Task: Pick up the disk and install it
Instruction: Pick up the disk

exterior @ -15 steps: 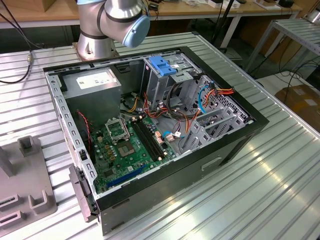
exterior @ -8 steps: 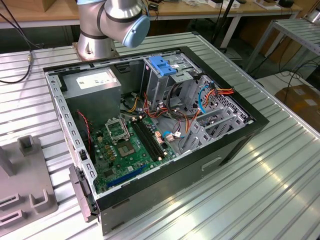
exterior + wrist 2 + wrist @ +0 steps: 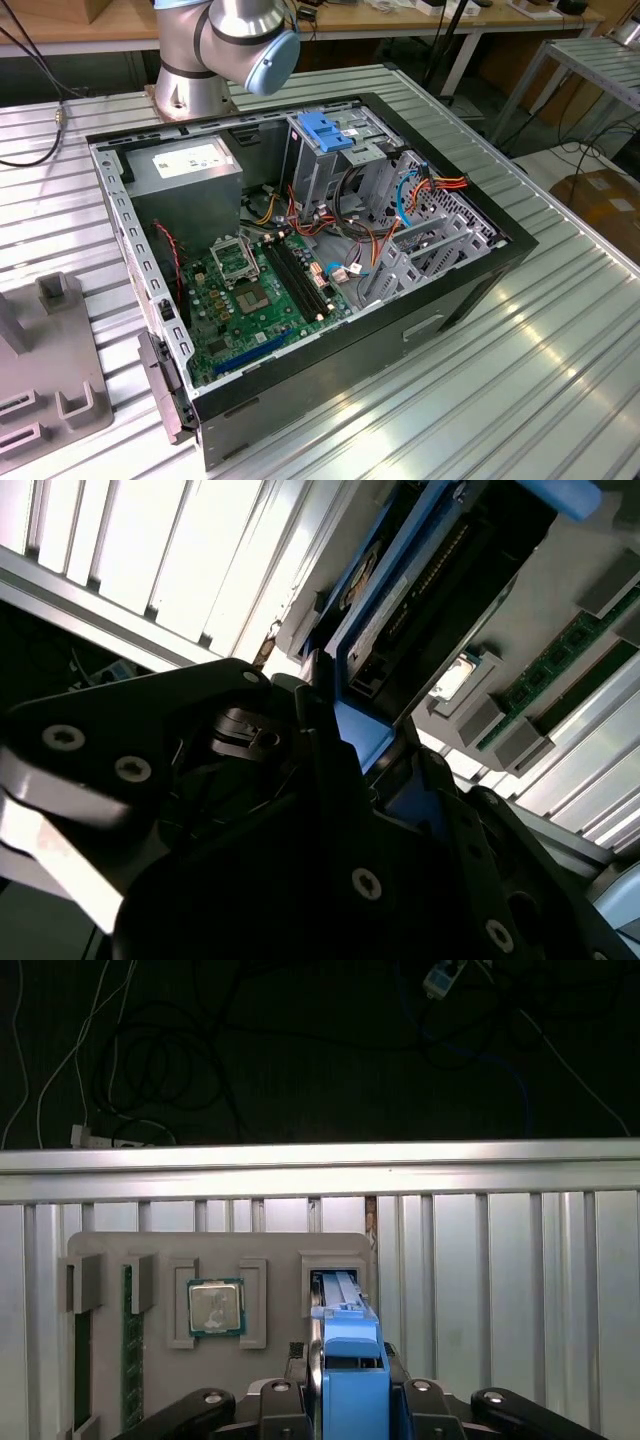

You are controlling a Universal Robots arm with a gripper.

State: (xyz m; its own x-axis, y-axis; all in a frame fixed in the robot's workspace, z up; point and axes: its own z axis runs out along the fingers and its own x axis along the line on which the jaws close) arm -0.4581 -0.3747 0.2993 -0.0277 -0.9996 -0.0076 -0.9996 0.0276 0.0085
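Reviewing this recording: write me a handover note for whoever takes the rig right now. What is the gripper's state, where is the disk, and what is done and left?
Gripper: jaws closed against both sides of the disk, on its blue carrier, in the first wrist view.
Disk: on edge at its slot in the grey fixture tray, beside the processor chip. I cannot tell whether its far end has cleared the slot.
Done: disk grasped.
Left: the disk is not yet in the open computer case, so the install is not done.
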